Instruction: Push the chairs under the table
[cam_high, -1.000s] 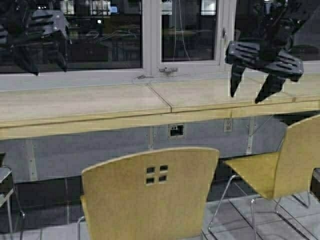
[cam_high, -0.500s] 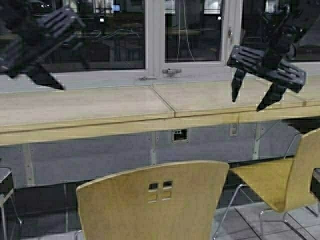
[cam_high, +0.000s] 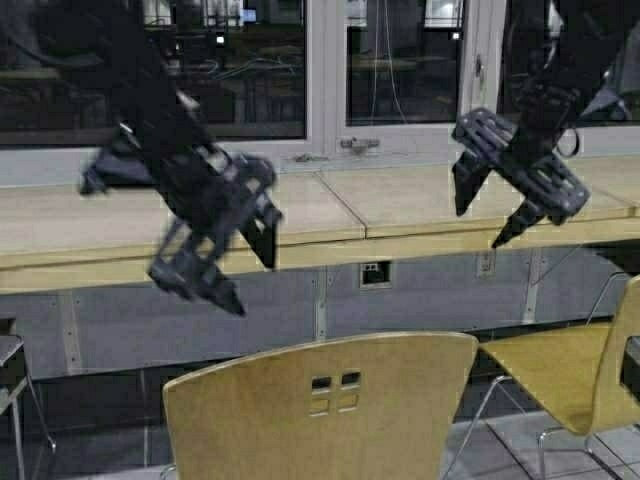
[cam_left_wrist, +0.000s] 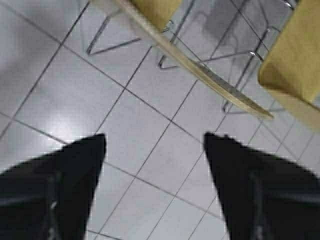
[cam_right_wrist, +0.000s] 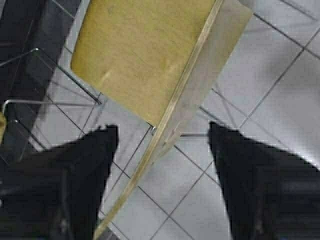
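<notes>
Two tan plywood chairs stand pulled out from the long pale-wood table (cam_high: 400, 215). One chair (cam_high: 330, 410) is at the bottom centre with its backrest toward me. The other chair (cam_high: 570, 380) is at the right. My left gripper (cam_high: 252, 280) hangs open in front of the table edge, above and left of the centre chair. In the left wrist view it (cam_left_wrist: 155, 136) is open over floor tiles, with a chair backrest edge (cam_left_wrist: 200, 70) beyond. My right gripper (cam_high: 478, 227) is open above the right chair. In the right wrist view it (cam_right_wrist: 163, 126) straddles that chair's backrest edge from above, with the seat (cam_right_wrist: 140, 50) below.
A dark window (cam_high: 250, 70) runs behind the table. Wall sockets (cam_high: 375, 273) sit under the tabletop. Part of a metal-framed seat (cam_high: 10, 370) shows at the left edge. The floor is grey tile (cam_left_wrist: 150, 165).
My left arm has swung down from the upper left to in front of the table edge. The right gripper has tilted lower. The scene has shifted right, so the robot has moved.
</notes>
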